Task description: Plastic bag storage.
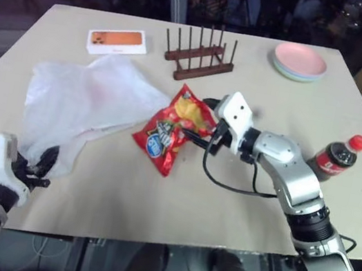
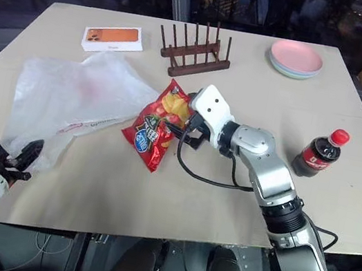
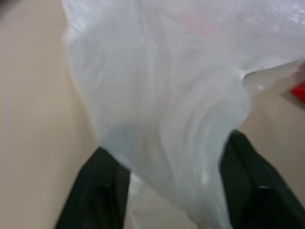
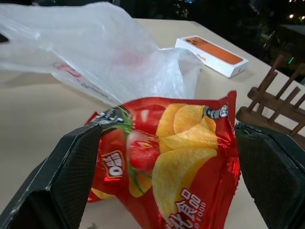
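Two pincers at work. Left pincer (image 1: 39,165) at the near corner of the bag (image 1: 85,101), fingers (image 3: 102,183) parted with film between them; grip uncertain. Right pincer (image 4: 167,157) wide open around the chip packet (image 1: 171,130), not closed. Bag lies spread on the table (image 1: 238,209), apparently empty. Step: likely securing the packet; next calls for closing squarely without crushing.

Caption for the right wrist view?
Open right gripper straddling the red chip packet, plastic bag behind.
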`<state>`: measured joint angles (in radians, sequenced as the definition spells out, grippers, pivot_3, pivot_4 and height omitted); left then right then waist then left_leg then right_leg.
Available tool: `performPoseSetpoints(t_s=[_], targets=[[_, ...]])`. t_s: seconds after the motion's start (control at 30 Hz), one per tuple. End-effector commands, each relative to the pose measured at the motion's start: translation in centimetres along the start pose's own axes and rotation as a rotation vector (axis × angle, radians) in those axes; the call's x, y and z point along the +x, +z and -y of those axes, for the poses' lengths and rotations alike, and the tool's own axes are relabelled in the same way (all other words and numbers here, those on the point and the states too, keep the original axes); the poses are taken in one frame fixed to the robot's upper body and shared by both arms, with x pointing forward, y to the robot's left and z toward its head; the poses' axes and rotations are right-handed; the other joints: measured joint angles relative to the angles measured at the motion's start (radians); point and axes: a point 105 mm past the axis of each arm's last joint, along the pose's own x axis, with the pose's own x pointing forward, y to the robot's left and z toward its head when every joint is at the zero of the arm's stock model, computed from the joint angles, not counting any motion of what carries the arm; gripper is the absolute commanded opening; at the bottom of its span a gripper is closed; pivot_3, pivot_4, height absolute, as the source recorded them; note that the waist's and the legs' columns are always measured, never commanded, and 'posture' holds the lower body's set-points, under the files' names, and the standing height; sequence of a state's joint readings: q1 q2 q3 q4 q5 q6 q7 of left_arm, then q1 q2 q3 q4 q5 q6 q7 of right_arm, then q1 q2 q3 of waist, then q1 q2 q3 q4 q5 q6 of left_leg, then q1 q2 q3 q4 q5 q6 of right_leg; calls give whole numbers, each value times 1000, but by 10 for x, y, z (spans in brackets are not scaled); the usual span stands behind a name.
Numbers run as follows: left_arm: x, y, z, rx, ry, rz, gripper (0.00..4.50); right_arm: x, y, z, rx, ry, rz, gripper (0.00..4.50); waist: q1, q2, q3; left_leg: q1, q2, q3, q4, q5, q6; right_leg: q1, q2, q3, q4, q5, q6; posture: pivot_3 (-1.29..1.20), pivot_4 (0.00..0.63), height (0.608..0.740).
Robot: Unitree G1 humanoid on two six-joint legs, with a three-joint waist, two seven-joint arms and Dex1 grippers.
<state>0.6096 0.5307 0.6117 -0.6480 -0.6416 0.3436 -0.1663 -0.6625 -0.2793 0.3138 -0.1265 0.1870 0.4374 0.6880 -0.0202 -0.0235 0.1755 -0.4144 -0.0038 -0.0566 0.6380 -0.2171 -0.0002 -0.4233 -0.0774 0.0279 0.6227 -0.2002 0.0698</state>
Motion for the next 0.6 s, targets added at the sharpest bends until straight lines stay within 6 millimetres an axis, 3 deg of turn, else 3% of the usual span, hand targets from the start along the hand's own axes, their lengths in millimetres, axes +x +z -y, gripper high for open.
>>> performPoseSetpoints(t_s=[0.03,0.17,0.2,0.27,0.33,0.47,0.6], targets=[[-16,18,1,33,24,116,2287,-3,15,6,-41,1,58,4500,1,0,0,0,0,0,0,0,0,0,-1,0,0,0,0,0,150,740],[-33,16,-2,-222,133,152,2287,-3,13,7,-30,17,65,4500,2,0,0,0,1,-1,-1,0,0,0,0,-2,0,-1,-1,0,150,740],[-35,12,5,-307,113,123,2287,-3,13,7,-28,20,66,4500,3,0,0,0,1,-1,0,0,0,0,0,-2,0,-1,-1,0,150,740],[-37,12,20,-293,37,89,2287,-3,12,7,-26,26,68,4500,3,-1,0,0,1,-2,1,0,0,0,0,-2,1,-1,0,0,150,740],[-39,17,31,-236,-24,87,2287,-2,12,8,-28,32,70,4500,2,-1,0,0,1,-1,1,0,0,0,0,-2,2,-1,0,0,150,740],[-44,27,65,98,-233,110,2287,-3,11,9,-38,39,70,4500,-1,-1,0,0,2,-1,2,0,0,0,1,-1,2,-1,-1,0,150,740],[-16,38,63,197,-182,158,2287,-4,11,11,-43,25,75,4500,5,2,2,0,2,-2,2,0,0,0,2,-2,3,-1,-1,0,150,740]])
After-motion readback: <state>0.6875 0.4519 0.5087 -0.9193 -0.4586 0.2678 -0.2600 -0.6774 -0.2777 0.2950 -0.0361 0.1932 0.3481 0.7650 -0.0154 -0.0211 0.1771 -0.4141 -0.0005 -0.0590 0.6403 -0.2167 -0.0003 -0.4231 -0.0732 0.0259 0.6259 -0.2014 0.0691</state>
